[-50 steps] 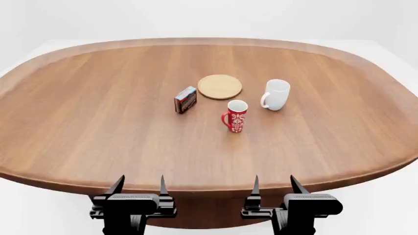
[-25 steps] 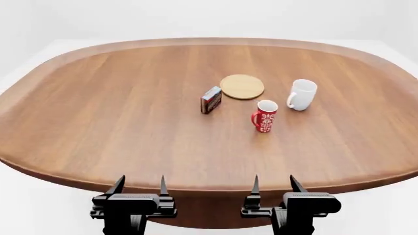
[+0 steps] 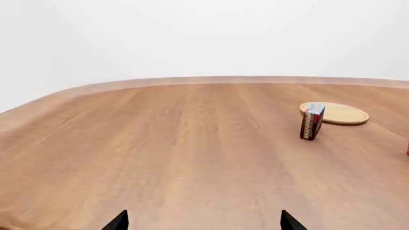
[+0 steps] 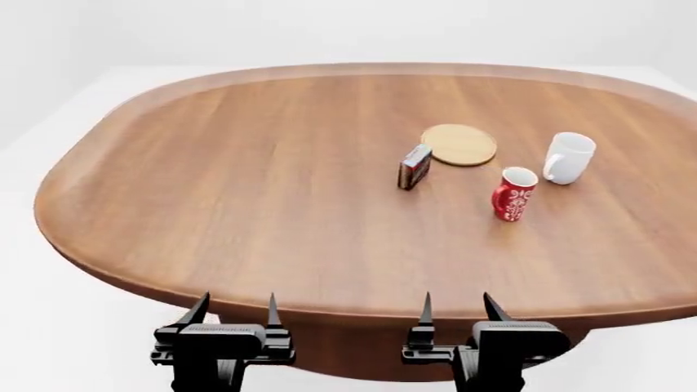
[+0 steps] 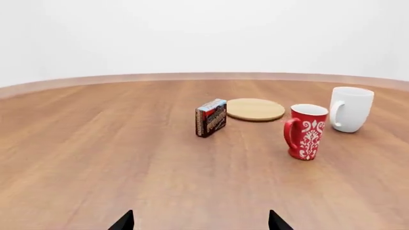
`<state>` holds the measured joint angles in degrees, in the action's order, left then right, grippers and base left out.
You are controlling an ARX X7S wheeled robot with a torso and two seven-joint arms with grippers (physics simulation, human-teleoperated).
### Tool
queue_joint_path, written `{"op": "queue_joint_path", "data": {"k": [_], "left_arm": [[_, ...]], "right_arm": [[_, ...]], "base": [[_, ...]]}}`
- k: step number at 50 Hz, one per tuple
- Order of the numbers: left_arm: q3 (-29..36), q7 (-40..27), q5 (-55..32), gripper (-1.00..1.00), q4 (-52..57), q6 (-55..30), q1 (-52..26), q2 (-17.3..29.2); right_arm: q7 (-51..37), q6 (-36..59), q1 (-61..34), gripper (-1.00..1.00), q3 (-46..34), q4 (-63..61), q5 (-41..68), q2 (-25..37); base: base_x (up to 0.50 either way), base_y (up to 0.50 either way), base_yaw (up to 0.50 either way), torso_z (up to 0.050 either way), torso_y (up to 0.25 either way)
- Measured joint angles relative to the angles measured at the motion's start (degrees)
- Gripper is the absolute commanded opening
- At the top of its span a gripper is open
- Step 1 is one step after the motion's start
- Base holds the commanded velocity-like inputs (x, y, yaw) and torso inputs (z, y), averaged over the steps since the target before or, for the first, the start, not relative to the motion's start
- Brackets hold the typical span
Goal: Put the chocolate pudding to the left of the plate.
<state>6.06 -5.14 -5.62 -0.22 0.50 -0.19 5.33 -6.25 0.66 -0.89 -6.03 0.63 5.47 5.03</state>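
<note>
Wooden table [image 4: 218, 204] bears our chocolate pudding [image 4: 414, 167] upright, already left of the plate [image 4: 459, 144]; both our grippers [image 4: 234, 314] [image 4: 455, 313] hang parted, empty.

wooden table [image 4: 218, 204], pudding carton [image 4: 415, 166], plate [image 4: 459, 144], mugs [image 4: 514, 193]

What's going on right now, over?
Left gripper and right gripper open, empty, short of the table. Chocolate pudding upright beside plate. Red mug nearby, not blocking.
</note>
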Motion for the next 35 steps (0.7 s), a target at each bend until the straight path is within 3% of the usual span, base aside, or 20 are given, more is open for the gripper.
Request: {"op": "queue_joint_path", "data": {"k": [18,35], "left_arm": [[1.1,-1.0,-1.4,1.0,0.1,0.1,0.0,1.1],[2.0,-1.8,-2.4,1.0,0.2,0.4,0.0,1.8]], "right_arm": [[-1.2,-0.6,0.0,1.0,-1.0,0.1,1.5,0.9],[-2.1,-0.3,-0.3,1.0,-1.8,0.4,2.8,1.7]], "base": [[0.0,0.02,0.0,0.0,0.0],[0.48,0.0,0.0,0.0,0.0]]}}
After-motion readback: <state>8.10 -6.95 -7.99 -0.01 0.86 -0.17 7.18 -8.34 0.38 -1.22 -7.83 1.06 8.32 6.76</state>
